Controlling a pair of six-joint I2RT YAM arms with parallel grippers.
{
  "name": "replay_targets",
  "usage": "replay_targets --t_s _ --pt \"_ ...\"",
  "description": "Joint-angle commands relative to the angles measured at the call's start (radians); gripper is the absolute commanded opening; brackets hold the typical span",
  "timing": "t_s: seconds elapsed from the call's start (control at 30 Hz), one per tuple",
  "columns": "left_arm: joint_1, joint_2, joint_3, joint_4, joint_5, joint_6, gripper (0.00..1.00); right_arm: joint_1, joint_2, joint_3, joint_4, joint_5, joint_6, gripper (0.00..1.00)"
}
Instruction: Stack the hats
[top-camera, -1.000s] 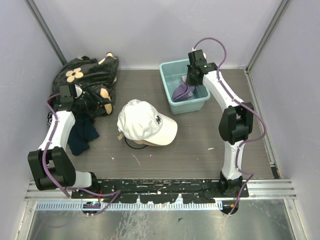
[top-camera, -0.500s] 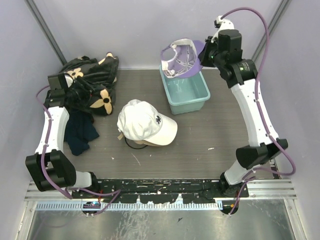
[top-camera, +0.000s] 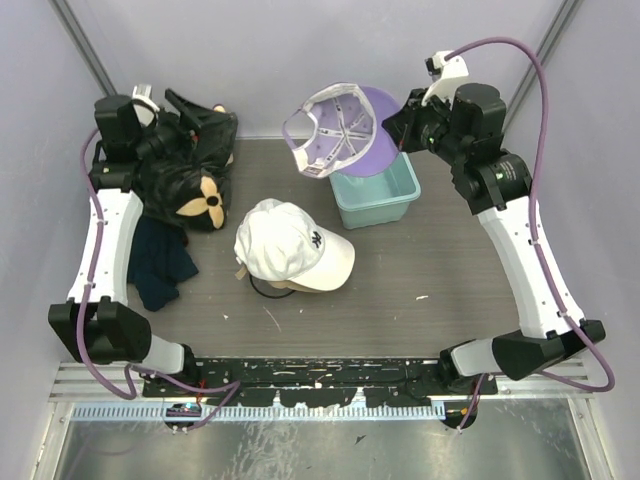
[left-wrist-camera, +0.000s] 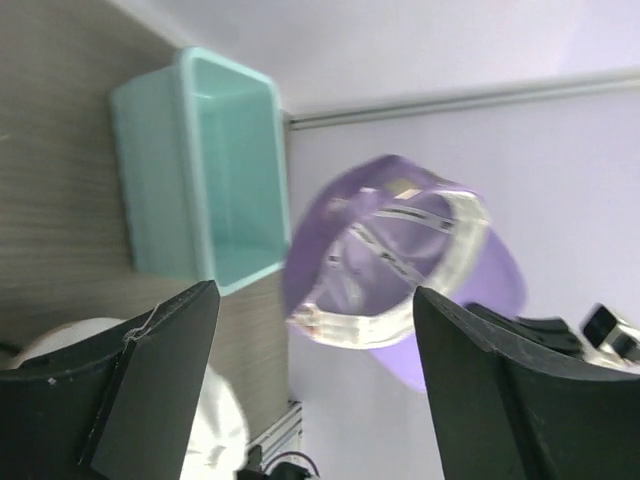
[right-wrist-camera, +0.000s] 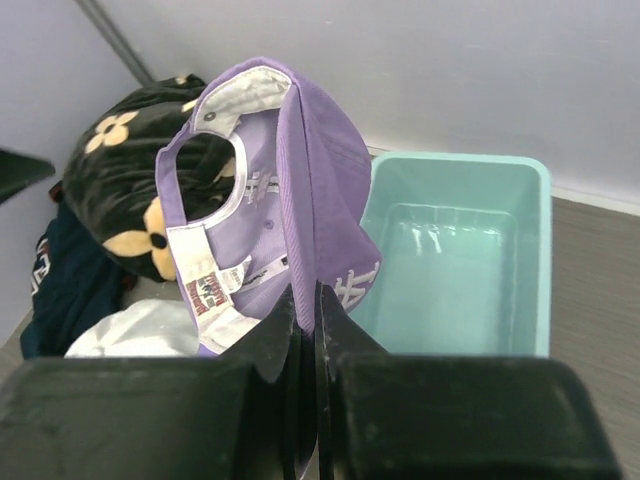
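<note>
My right gripper (top-camera: 402, 128) is shut on the edge of the purple hat (top-camera: 340, 128) and holds it in the air above the teal bin's (top-camera: 385, 192) far left corner. In the right wrist view the jaws (right-wrist-camera: 308, 300) pinch the purple fabric (right-wrist-camera: 300, 190), and the hat hangs with its inside and labels showing. A white hat (top-camera: 290, 245) lies mid-table on top of a tan hat (top-camera: 292, 288). My left gripper (top-camera: 195, 112) is raised at the back left over the black flowered fabric (top-camera: 190, 175), open and holding nothing (left-wrist-camera: 315, 340).
The teal bin (right-wrist-camera: 460, 260) holds nothing. Dark navy clothing (top-camera: 160, 265) lies at the left beside the flowered fabric (right-wrist-camera: 115, 180). Grey walls close in the back and both sides.
My right arm has lifted the purple hat out of the bin and carried it up. My left arm has risen toward the back wall and its jaws have spread wider.
</note>
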Motion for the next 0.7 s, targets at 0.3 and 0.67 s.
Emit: replay_targets --t_s 0.3,0.67 --pt "-0.143 -0.023 0.194 0.130 0.097 -0.486 0.87 0.252 -0.119 -0.148 0.287 0.288 -0.362 0.01" --pt "-0.289 -0.032 0.295 0.047 0.019 -0.632 0.87 0.418 -0.108 -0.226 0.486 0.601 -0.549 0.01"
